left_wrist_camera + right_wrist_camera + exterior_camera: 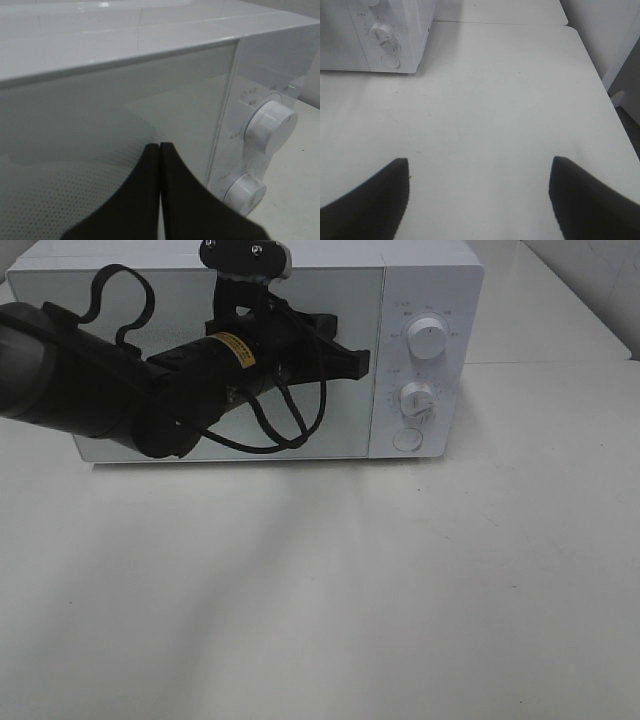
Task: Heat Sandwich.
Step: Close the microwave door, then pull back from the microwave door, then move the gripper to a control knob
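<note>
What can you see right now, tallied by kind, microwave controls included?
microwave: 1
knobs: 2, upper knob and lower knob
round button: 1
table: 1
end effectors: 2, left end effector shut, right end effector open
sandwich: 0 in view
Total: 7

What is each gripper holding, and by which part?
Nothing: the left gripper is shut empty before the microwave door, the right gripper open above the table.

A robot test bench (mock kitchen): white table (420, 590), microwave (440, 300).
</note>
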Controlling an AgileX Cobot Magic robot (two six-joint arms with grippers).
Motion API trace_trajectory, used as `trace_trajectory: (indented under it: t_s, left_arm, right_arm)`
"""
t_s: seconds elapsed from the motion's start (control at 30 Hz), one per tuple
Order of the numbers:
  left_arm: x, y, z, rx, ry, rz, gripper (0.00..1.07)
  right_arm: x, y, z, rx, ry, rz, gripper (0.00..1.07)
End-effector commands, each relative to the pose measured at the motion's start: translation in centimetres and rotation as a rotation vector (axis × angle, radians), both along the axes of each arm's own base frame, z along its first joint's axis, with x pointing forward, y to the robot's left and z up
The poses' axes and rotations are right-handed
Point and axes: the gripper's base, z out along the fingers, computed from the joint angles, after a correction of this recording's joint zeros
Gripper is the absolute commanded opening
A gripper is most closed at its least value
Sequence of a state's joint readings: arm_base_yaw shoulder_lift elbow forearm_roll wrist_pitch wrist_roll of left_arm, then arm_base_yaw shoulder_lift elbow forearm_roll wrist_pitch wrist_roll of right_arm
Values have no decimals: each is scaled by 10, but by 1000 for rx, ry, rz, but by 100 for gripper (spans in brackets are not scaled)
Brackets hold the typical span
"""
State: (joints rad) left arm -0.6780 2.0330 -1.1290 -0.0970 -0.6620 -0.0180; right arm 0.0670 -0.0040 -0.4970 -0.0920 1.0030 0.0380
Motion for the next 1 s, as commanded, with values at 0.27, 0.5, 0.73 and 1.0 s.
trace_trajectory:
  t_s: [0.27,0.5,0.73,1.0]
  left_arm:
    - [-19,25,7,-36,33,65,0]
    - [-46,29,7,14,121,32,0]
    - [-61,36,10,123,301,2,40]
    - [-84,47,16,276,537,-40,98]
  right_arm:
    - [-4,0,0,-1,-31,-6,75]
    - [-4,0,0,-1,-31,-6,75]
    - [-4,0,0,-1,-31,-6,75]
    - [-4,0,0,-1,-31,-6,75]
